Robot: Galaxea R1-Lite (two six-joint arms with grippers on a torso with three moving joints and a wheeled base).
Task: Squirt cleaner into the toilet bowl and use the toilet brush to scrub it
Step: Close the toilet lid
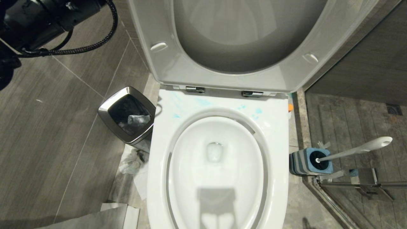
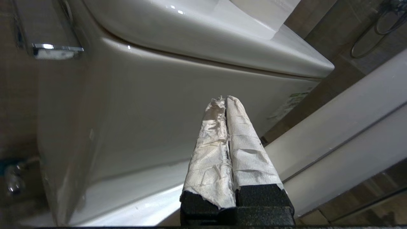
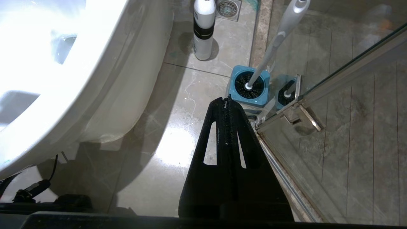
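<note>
The white toilet bowl [image 1: 279, 143] stands open with seat and lid raised, and turquoise smears mark the back of its rim. The toilet brush [image 1: 356, 151] leans in its blue striped holder [image 1: 310, 162] on the floor to the right. The cleaner [image 3: 203, 31], a pale bottle with a dark band, stands behind it; only its orange cap [image 1: 290, 107] shows from the head. My left gripper [image 2: 225, 98], its fingers wrapped in white paper, is shut on nothing and points at the white cistern [image 2: 143, 105]. My right gripper [image 3: 224, 100] is shut and empty above the floor, just short of the holder [image 3: 249, 86].
A chrome-rimmed black bin [image 1: 127, 114] stands left of the toilet, with crumpled paper [image 1: 132, 160] on the floor by it. A glass shower door with a metal hinge [image 3: 302, 117] runs close along the right of the brush holder. A floor drain [image 3: 228, 8] lies behind the bottle.
</note>
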